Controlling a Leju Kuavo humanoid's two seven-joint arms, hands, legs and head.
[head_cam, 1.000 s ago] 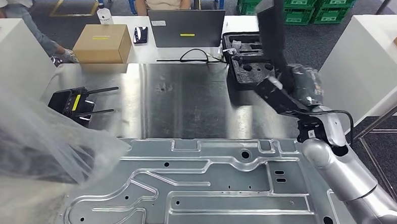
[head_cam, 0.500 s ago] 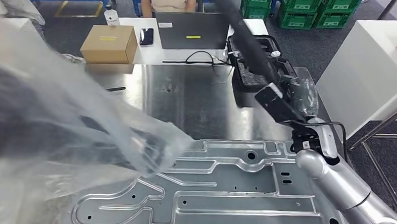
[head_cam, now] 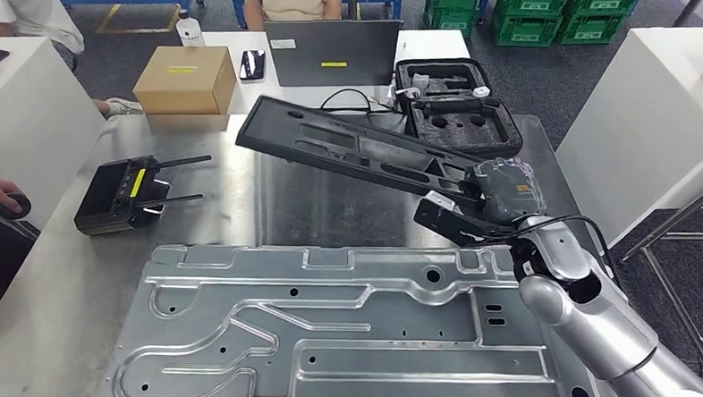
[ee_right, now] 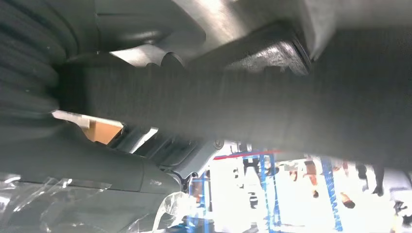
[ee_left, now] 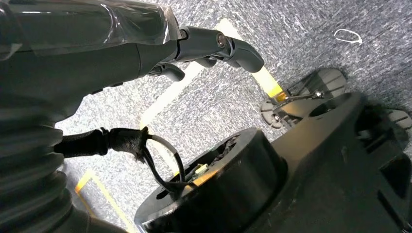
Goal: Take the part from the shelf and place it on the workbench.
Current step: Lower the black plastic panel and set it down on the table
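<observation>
Our right hand (head_cam: 498, 194) grips one end of the long black part (head_cam: 354, 149), holding it aloft across the steel workbench (head_cam: 330, 202), above the large metal plate (head_cam: 360, 333). Our left hand (ee_left: 145, 43) hangs over the floor, fingers loosely extended, holding nothing.

A long dark textured part (ee_right: 252, 111) is stretching across the close-up frame, with the right robot hand (ee_right: 97, 170), grey and wrapped in clear plastic, sitting against it. Bright blurred blue racks (ee_right: 262, 194) are showing behind.
</observation>
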